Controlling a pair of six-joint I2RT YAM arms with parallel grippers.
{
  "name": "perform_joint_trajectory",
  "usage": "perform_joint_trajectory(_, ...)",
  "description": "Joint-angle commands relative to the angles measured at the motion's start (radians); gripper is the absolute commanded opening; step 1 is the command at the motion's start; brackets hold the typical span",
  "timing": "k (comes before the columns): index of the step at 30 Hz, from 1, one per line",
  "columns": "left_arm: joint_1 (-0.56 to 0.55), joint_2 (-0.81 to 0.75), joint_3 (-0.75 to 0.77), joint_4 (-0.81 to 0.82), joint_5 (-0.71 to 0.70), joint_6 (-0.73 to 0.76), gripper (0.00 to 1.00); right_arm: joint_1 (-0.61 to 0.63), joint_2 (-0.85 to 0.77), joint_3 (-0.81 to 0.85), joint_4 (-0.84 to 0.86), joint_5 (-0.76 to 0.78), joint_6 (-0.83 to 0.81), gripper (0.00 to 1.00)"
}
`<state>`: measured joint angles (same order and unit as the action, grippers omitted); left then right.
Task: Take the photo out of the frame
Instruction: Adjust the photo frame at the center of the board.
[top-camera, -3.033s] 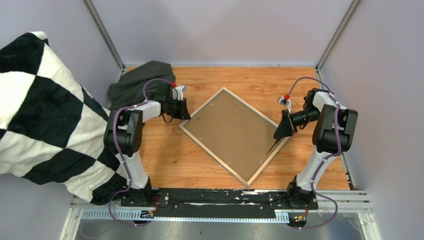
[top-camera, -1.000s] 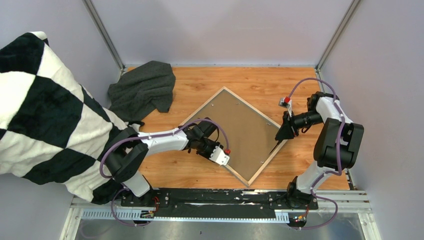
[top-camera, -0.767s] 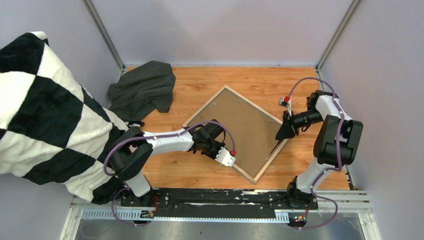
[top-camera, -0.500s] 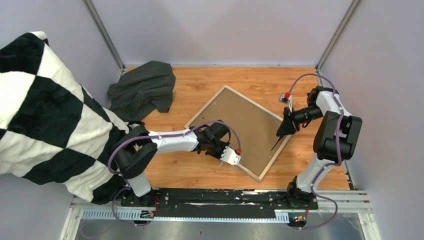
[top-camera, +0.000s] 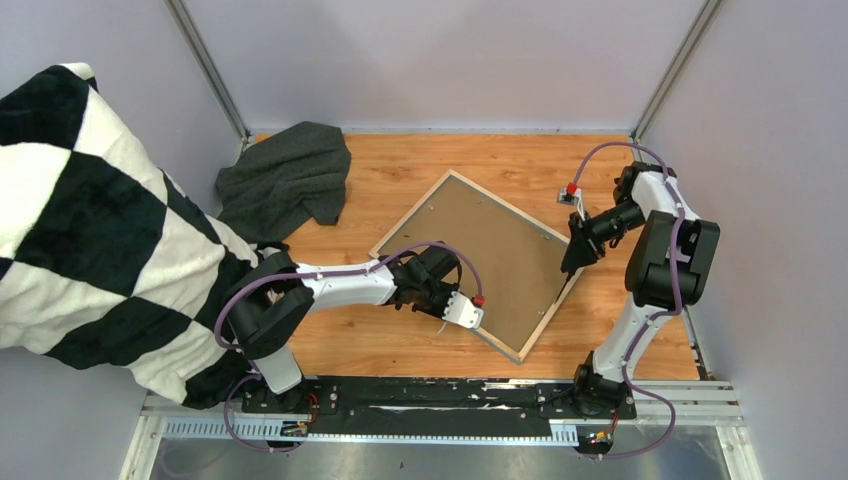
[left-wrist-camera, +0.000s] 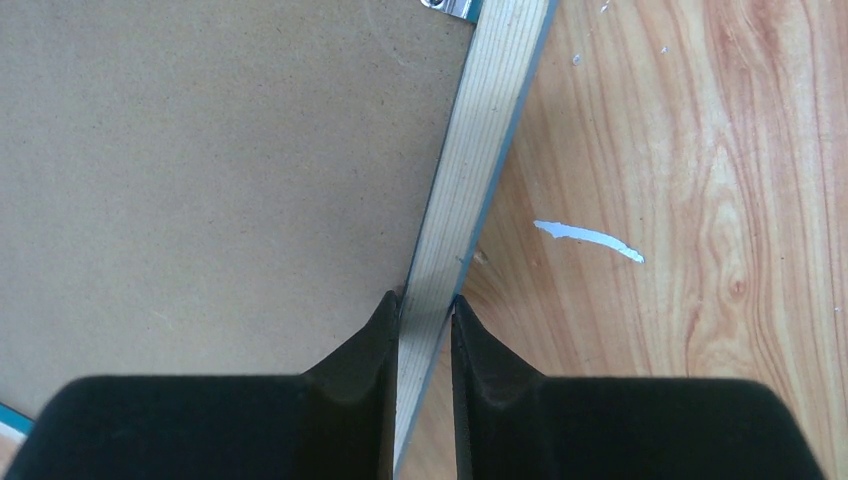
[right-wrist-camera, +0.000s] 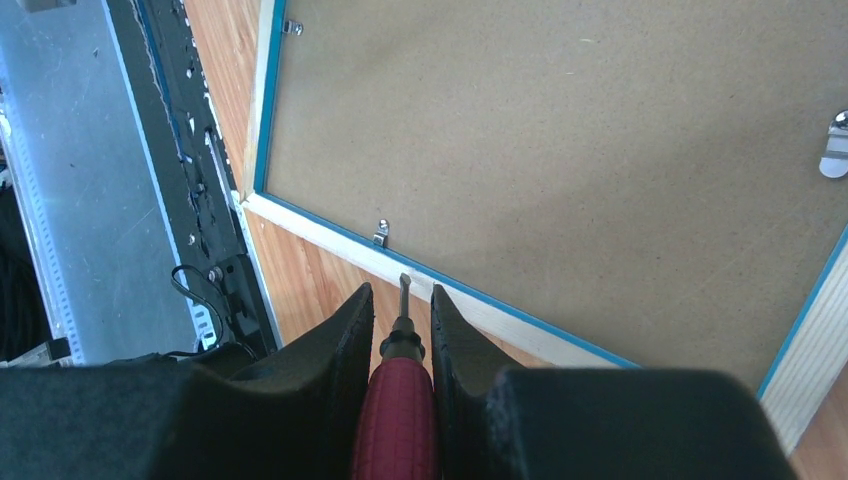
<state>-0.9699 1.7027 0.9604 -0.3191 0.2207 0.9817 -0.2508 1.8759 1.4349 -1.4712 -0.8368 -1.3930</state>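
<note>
Left gripper, top view: my left gripper (top-camera: 447, 303) is down on the near-left long side of the frame (top-camera: 500, 209).
Right gripper, top view: my right gripper (top-camera: 572, 258) hangs over the frame's right corner, fingers slanting down toward the near side.
Frame, top view: one. It lies flat on the table (top-camera: 380, 340), back side up, turned diagonally. Its long axis runs from far left to near right. One corner points at the far wall and the opposite one at my bases.
Photo, all views: hidden. Only the brown backing board (top-camera: 480, 260) shows inside the frame.
Other items, top view: one grey cloth (top-camera: 285, 180) at the table's far-left corner, and one black-and-white chequered blanket (top-camera: 90, 220) off the left edge. Both are well apart from the frame.
Left gripper, left wrist view: my two fingers (left-wrist-camera: 375, 340) are closed on the pale wood rail, one on the board side and one on the table side, both touching it.
Rail, left wrist view: it runs away from me, leaning right, with a blue strip along its outer edge.
Table, left wrist view: one white scrap (left-wrist-camera: 588, 238) lies just beside the rail.
Right gripper, right wrist view: clamped on one screwdriver (right-wrist-camera: 398, 410) with a red handle. Its tip points at the rail, beside a clip.
Clips, right wrist view: two small metal clips (right-wrist-camera: 380, 235) on the rails, and one larger metal tab (right-wrist-camera: 838, 145) at the right edge.
</note>
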Motion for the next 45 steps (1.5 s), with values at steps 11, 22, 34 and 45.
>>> perform_joint_trajectory(11, -0.007, 0.033, -0.045, 0.046, -0.037, -0.096, 0.00, 0.010, 0.090, 0.065, -0.134, -0.063, -0.082, 0.00)
perform_joint_trajectory(22, -0.007, 0.032, -0.064, 0.095, -0.076, -0.087, 0.00, 0.022, 0.101, 0.065, -0.132, -0.054, -0.055, 0.00)
perform_joint_trajectory(34, -0.007, 0.015, -0.118, 0.149, -0.052, -0.036, 0.00, 0.022, 0.137, 0.093, -0.082, -0.005, 0.014, 0.00)
perform_joint_trajectory(45, -0.007, 0.019, -0.129, 0.152, -0.041, -0.014, 0.00, 0.023, 0.156, 0.142, -0.080, -0.031, 0.015, 0.00)
